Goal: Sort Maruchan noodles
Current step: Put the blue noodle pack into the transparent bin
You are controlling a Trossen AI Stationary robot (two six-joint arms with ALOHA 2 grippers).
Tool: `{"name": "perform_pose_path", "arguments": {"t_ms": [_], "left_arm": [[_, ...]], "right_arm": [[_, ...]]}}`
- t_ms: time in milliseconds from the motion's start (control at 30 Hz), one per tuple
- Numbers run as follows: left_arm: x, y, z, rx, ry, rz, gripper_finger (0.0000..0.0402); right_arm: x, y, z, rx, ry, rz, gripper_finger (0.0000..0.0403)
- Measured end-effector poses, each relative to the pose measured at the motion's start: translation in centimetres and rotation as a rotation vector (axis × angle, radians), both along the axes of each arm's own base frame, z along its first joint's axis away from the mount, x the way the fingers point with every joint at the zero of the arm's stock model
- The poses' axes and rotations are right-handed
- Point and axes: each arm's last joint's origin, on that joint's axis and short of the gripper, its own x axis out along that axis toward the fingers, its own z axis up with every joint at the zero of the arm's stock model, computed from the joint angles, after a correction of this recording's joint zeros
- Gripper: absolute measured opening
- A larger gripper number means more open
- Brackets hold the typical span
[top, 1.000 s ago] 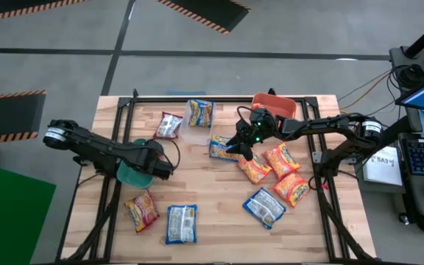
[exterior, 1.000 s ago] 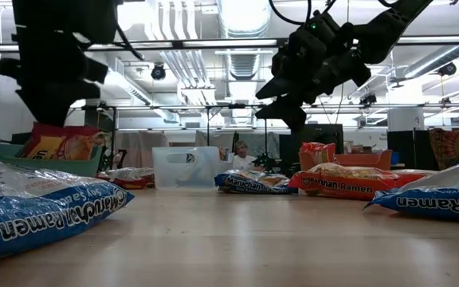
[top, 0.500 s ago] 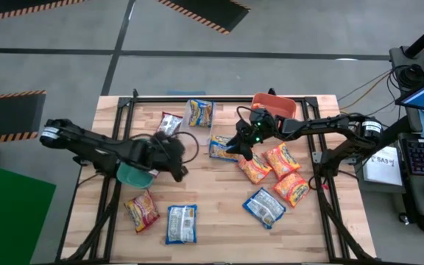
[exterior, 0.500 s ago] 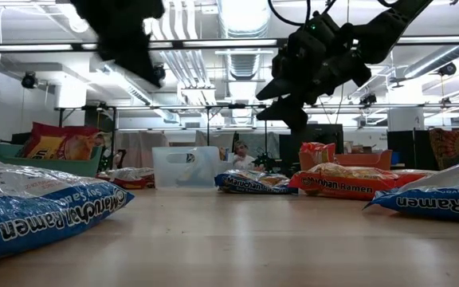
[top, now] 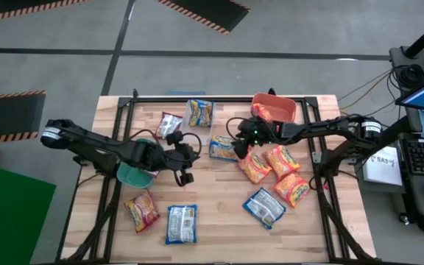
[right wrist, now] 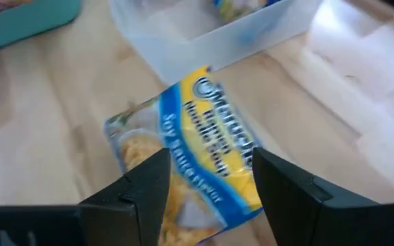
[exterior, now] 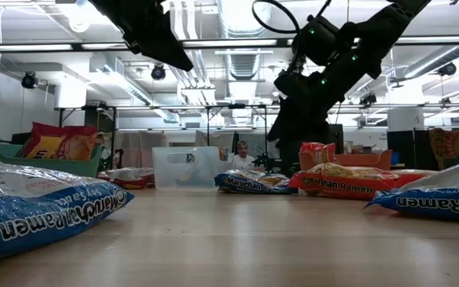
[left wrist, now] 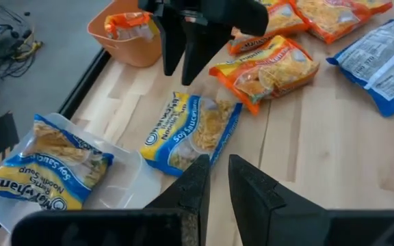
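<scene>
Maruchan packets lie flat across the table. A blue-and-yellow packet (top: 223,147) (right wrist: 197,171) (left wrist: 193,130) lies near the table's middle. My right gripper (top: 235,147) (right wrist: 211,160) (exterior: 289,155) is open, low over this packet, with one finger on either side of its width. My left gripper (top: 188,158) (left wrist: 218,158) hangs above bare wood left of that packet, holding nothing, with only a narrow gap between its fingers. An orange-red packet (exterior: 58,143) lies in the teal bin (top: 132,175). My right gripper comes at the blue-and-yellow packet from above with its fingers spread over it. The fingertips (right wrist: 149,178) are above the packet, not touching it, which lies flat on the table.
The orange bin (top: 274,109) at the far edge holds a packet, and the clear bin (top: 197,114) (exterior: 186,166) holds a blue-and-yellow one. A red-and-white packet (top: 169,125) lies beside it. Orange-red packets (top: 255,168) (top: 280,160) (top: 293,188) (top: 141,210) and blue packets (top: 181,223) (top: 263,206) lie nearer me.
My left gripper has swung from over the teal bin toward the table's right, stopping near the middle. My right gripper has tipped down and come lower over the blue-and-yellow packet, shifting slightly left. No packet has moved.
</scene>
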Motion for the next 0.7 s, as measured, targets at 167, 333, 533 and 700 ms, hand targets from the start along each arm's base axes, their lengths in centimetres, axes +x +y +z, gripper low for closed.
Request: {"name": "perform_pose_path", "arguments": {"t_ms": [167, 333, 533, 700], "left_arm": [[0.0, 0.1, -0.4, 0.024, -0.005, 0.027, 0.0037], [-0.2, 0.1, -1.0, 0.023, 0.007, 0.032, 0.0037], [-0.5, 0.1, -1.9, 0.0, 0.018, 0.051, 0.0037], [-0.1, 0.0, -2.6, -0.002, 0.039, 0.058, 0.0037]], "right_arm": [[0.6, 0.0, -1.2, -0.014, 0.02, -0.038, 0.0139], [2.2, 0.0, -3.4, -0.026, -0.009, -0.019, 0.0071], [3.3, -0.1, -4.8, -0.017, 0.026, -0.014, 0.0013], [4.4, 1.1, -5.4, 0.026, 0.029, 0.069, 0.0009]]}}
